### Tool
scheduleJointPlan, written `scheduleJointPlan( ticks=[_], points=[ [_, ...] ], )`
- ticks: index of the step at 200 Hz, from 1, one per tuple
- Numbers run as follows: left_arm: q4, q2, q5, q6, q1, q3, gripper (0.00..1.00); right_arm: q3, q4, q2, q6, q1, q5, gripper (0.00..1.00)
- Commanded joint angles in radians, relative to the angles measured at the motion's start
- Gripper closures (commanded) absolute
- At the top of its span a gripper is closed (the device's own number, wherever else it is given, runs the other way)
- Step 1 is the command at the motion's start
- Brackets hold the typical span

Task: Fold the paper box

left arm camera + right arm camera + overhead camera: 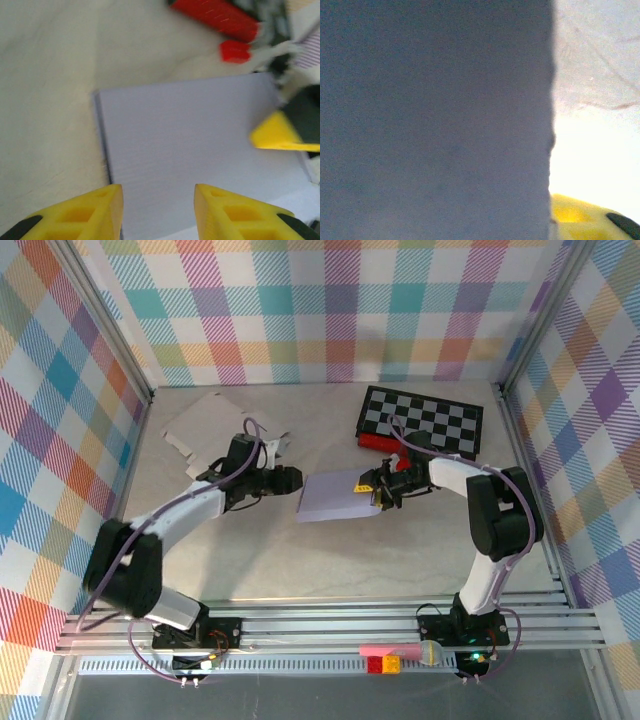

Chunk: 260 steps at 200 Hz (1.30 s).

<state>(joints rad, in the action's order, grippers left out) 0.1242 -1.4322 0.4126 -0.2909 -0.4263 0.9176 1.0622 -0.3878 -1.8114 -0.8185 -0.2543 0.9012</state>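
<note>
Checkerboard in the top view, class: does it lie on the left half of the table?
No. The checkerboard lies on the far right part of the table, beyond the paper box.

I work inside a robot test cell, a lab rig rather than a home. Pastel checked cloth (300,310) covers the walls on three sides, framed by aluminium posts (118,345). My left arm's base (185,618) and my right arm's base (470,625) are bolted to slotted aluminium rails (320,628) at the near edge of a pale tabletop (330,560). A folding chessboard (425,420) and flat cardboard scraps (205,425) lie towards the back.
</note>
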Motion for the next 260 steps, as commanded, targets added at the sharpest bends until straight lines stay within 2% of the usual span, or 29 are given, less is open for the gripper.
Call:
scheduleJointPlan(
  ticks=[1, 28, 52, 79, 84, 89, 103, 132, 211, 241, 260],
  points=[
    [0.002, 0.104, -0.011, 0.300, -0.087, -0.044, 0.57, 0.024, -0.088, 0.044, -0.141, 0.016, 0.067, 0.59],
    [0.072, 0.177, -0.065, 0.515, -0.180, -0.053, 0.52, 0.024, -0.176, 0.050, -0.222, 0.035, 0.119, 0.60],
    [0.139, 0.199, -0.101, 0.706, -0.251, -0.043, 0.47, 0.023, -0.279, 0.083, -0.241, 0.054, 0.115, 0.61],
    [0.220, 0.175, -0.167, 0.845, -0.293, -0.022, 0.45, 0.011, -0.342, 0.093, -0.261, 0.071, 0.156, 0.62],
    [0.218, 0.175, -0.166, 0.870, -0.296, -0.027, 0.44, 0.012, -0.358, 0.092, -0.254, 0.074, 0.161, 0.62],
    [0.215, 0.176, -0.156, 0.900, -0.297, -0.035, 0.38, 0.015, -0.370, 0.090, -0.246, 0.075, 0.164, 0.62],
    [0.184, 0.185, -0.130, 0.973, -0.308, -0.070, 0.37, 0.013, -0.396, 0.092, -0.235, 0.080, 0.167, 0.62],
    [0.123, 0.154, -0.196, 0.995, -0.319, -0.083, 0.37, 0.005, -0.414, 0.100, -0.242, 0.084, 0.180, 0.63],
    [0.017, 0.042, -0.237, 1.023, -0.342, -0.082, 0.37, -0.044, -0.453, 0.109, -0.258, 0.102, 0.208, 0.66],
    [0.012, 0.010, -0.250, 0.996, -0.342, -0.050, 0.44, -0.093, -0.438, 0.101, -0.272, 0.115, 0.222, 0.65],
    [0.055, -0.013, -0.228, 0.984, -0.341, -0.014, 0.52, -0.116, -0.425, 0.087, -0.271, 0.133, 0.222, 0.61]
  ],
)
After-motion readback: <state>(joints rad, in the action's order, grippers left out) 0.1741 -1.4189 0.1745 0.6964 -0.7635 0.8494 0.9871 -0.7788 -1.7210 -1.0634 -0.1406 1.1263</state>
